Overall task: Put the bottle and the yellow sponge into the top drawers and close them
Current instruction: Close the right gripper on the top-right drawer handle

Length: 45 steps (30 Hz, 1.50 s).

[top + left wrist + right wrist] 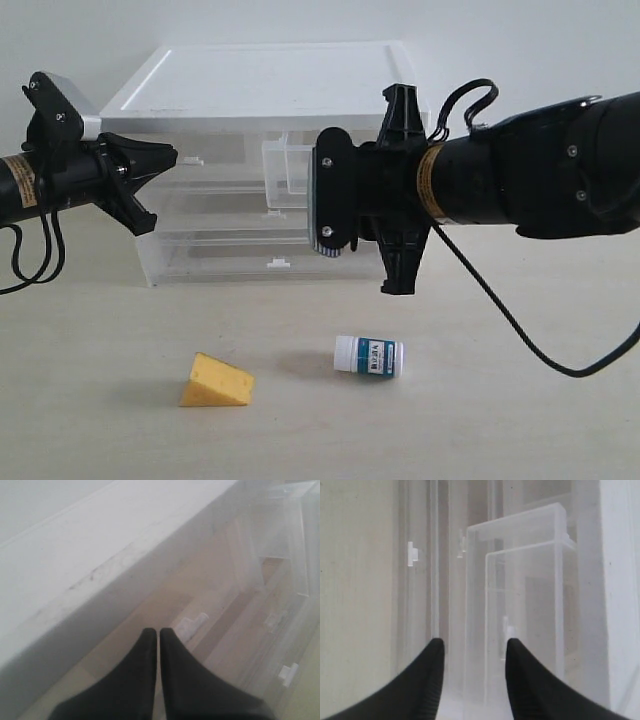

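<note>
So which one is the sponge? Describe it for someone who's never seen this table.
Start at the clear drawer cabinet at the back of the table. Two small things lie in front of it. The sponge is the left one in the exterior view: a yellow wedge like a cheese slice, unlike the white bottle with its blue label.

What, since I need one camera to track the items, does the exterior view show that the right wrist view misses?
Only the exterior view: the yellow sponge and the bottle, lying on its side, both on the table in front of the cabinet, plus the left gripper by the cabinet's upper front. Only the right wrist view: the right gripper seen from behind, its fingers standing apart. Both: the translucent cabinet and its pulled-out top drawer.
</note>
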Each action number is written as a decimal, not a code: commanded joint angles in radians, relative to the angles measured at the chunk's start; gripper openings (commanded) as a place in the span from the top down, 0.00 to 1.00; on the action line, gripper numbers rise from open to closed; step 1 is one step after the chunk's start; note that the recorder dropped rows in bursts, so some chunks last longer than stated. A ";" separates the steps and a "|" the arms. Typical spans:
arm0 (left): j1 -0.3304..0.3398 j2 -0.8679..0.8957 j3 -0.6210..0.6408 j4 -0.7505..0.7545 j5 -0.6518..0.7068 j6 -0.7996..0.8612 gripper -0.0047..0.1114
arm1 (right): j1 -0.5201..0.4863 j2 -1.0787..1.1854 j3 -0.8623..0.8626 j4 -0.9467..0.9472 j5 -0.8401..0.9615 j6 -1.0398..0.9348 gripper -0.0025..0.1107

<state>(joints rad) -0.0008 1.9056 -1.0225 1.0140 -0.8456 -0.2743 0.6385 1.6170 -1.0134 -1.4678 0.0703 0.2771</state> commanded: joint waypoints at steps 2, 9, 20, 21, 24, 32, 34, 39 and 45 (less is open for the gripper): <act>-0.003 0.004 -0.018 -0.089 0.034 -0.002 0.93 | -0.001 0.001 -0.036 -0.008 0.010 -0.001 0.66; -0.003 0.004 -0.018 -0.089 0.038 -0.002 0.93 | -0.001 0.063 -0.037 -0.016 -0.003 -0.012 0.66; -0.003 0.004 -0.018 -0.089 0.079 0.001 0.93 | -0.001 0.081 -0.059 -0.050 0.030 -0.026 0.66; -0.003 0.004 -0.018 -0.089 0.081 0.001 0.93 | -0.001 0.081 -0.059 -0.050 0.030 -0.026 0.66; -0.003 0.004 -0.018 -0.089 0.084 0.001 0.93 | -0.001 0.081 -0.059 -0.067 0.042 -0.024 0.66; -0.003 0.004 -0.018 -0.089 0.084 0.001 0.93 | -0.001 0.083 -0.115 -0.078 0.069 0.056 0.66; -0.003 0.004 -0.018 -0.089 0.084 0.001 0.93 | -0.001 0.093 -0.114 -0.078 0.069 0.062 0.66; -0.003 0.004 -0.018 -0.089 0.084 0.001 0.93 | -0.001 0.123 -0.114 -0.078 0.058 0.064 0.66; -0.003 0.004 -0.018 -0.089 0.084 0.009 0.93 | -0.001 0.146 -0.114 -0.114 0.092 0.064 0.66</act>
<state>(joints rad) -0.0064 1.9056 -1.0225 1.0140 -0.8240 -0.2743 0.6385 1.7571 -1.1230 -1.5669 0.1403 0.3363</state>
